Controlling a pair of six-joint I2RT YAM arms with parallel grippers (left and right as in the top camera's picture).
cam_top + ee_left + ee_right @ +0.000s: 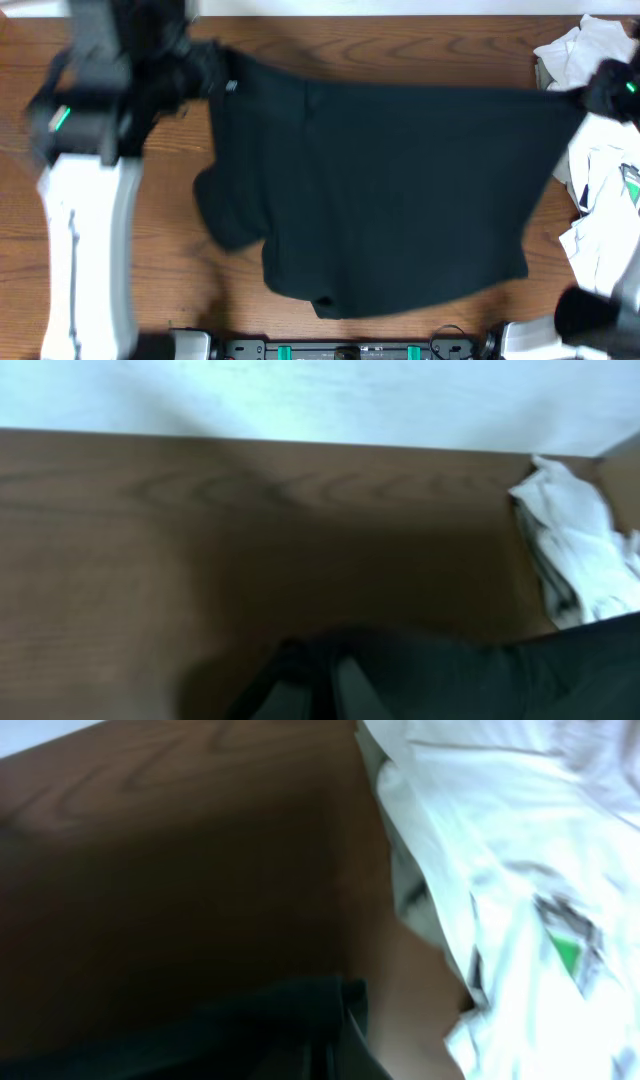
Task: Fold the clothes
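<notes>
A dark green-black garment (390, 190) is stretched across the middle of the wooden table in the overhead view. My left gripper (212, 72) is shut on its far left corner. My right gripper (590, 95) is shut on its far right corner. In the left wrist view the dark cloth (450, 680) bunches at my left gripper (320, 685) at the bottom edge. In the right wrist view a dark cloth edge (280, 1020) sits at my right gripper (345, 1040). Both views are blurred.
A pile of white clothes (605, 200) lies at the table's right edge; it shows in the left wrist view (580, 550) and the right wrist view (510, 870). The table's far edge (380, 18) meets a white wall. Bare wood (170, 230) lies left of the garment.
</notes>
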